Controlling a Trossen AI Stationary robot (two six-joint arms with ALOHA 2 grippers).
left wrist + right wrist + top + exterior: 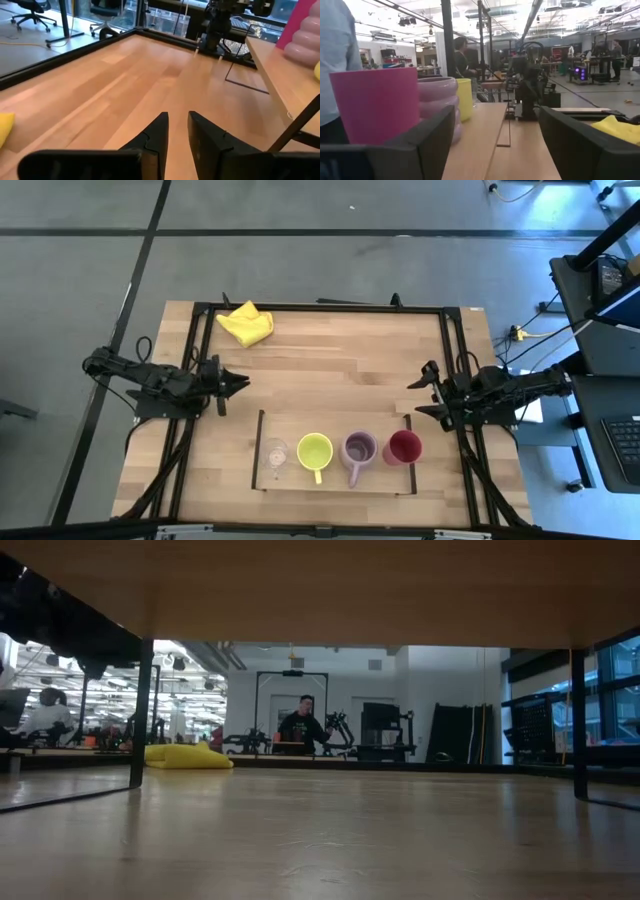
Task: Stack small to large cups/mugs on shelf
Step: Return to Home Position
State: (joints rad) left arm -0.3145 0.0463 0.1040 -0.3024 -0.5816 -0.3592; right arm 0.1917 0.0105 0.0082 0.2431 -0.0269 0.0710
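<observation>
Four cups stand upright side by side on the light-wood shelf (335, 480) near the table's front edge. From left to right they are a tiny clear glass (275, 455), a yellow-green mug (314, 452), a purple mug (358, 450) and a red cup (404, 447). My left gripper (246, 383) hovers at the table's left, far of the shelf, pointing right. It is empty, with only a narrow gap between its fingers (177, 122). My right gripper (413, 398) is wide open and empty at the table's right, just far of the red cup (375, 105).
A yellow cloth (246, 323) lies at the table's far left. A black metal frame (320, 308) runs round the table. Bare wood lies between the two grippers. A person (303, 725) stands in the room beyond, and a blue sleeve (335, 70) shows beside the red cup.
</observation>
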